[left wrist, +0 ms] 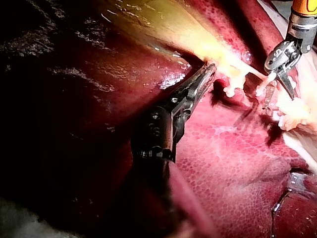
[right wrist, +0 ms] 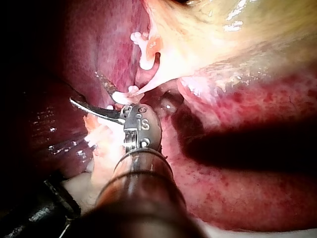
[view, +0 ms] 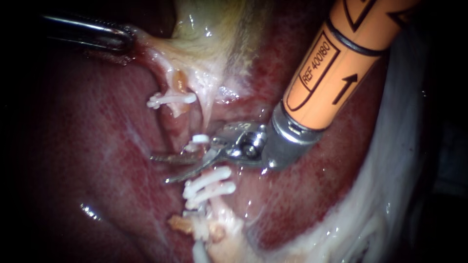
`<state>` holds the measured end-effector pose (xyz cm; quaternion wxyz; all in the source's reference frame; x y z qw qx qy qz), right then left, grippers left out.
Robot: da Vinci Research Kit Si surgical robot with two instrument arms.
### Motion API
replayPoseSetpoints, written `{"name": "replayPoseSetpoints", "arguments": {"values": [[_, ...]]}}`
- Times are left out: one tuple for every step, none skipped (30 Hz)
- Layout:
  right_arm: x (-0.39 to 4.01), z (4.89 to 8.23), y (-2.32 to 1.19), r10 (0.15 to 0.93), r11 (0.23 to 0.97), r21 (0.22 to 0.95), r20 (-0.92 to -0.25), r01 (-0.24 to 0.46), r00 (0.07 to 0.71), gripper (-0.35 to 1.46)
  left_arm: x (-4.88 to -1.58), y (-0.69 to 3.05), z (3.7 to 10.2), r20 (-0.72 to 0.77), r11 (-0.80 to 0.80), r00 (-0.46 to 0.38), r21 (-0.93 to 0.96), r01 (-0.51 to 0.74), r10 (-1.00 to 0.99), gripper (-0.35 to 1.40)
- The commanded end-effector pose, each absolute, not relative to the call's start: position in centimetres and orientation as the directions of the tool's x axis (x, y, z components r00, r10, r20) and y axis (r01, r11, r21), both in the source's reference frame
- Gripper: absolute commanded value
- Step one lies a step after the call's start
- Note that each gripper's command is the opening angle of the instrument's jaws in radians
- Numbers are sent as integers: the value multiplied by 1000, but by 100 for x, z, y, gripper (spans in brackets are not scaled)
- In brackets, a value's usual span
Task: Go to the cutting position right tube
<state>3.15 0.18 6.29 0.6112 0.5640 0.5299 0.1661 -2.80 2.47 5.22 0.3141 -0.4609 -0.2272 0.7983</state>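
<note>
The liver point(view: 87, 146) is a wet, dark red, finely mottled surface, and the gallbladder point(view: 209, 29) lies above it as a pale, yellowish, glistening sheet. The right tube point(view: 205, 109) is a thin whitish strand. In the endoscope view it runs roughly top to bottom, from the gallbladder's lower edge down towards the frayed pale tissue below. A small white clip point(view: 200, 139) sits on it, and a pair of white clips point(view: 212, 176) lies side by side further down.

The right instrument point(view: 161, 169) has an orange shaft and a shiny metal wrist. Its two slim blades are spread and point to the view's left, crossing the tube's line in the stretch between the single clip and the pair. I cannot tell whether the blades touch the tube.

The left instrument point(view: 127, 41) is dark and smooth, and its jaws pinch the gallbladder's pale edge. Beside it, another white clip point(view: 170, 99) crosses the left tube point(view: 178, 83).
</note>
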Motion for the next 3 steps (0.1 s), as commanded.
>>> {"name": "replayPoseSetpoints", "arguments": {"values": [[314, 630, 18, 800, 309, 865, -461, 395, 384, 121, -280, 247, 522, -593, -699, -378, -652, -292, 711, -35], [314, 630, 18, 800, 309, 865, -461, 395, 384, 121, -280, 247, 522, -593, -699, -378, -652, -292, 711, -35], [314, 631, 17, 800, 309, 865, -461, 395, 384, 121, -280, 247, 522, -593, -699, -378, -652, -292, 711, -35]]}}
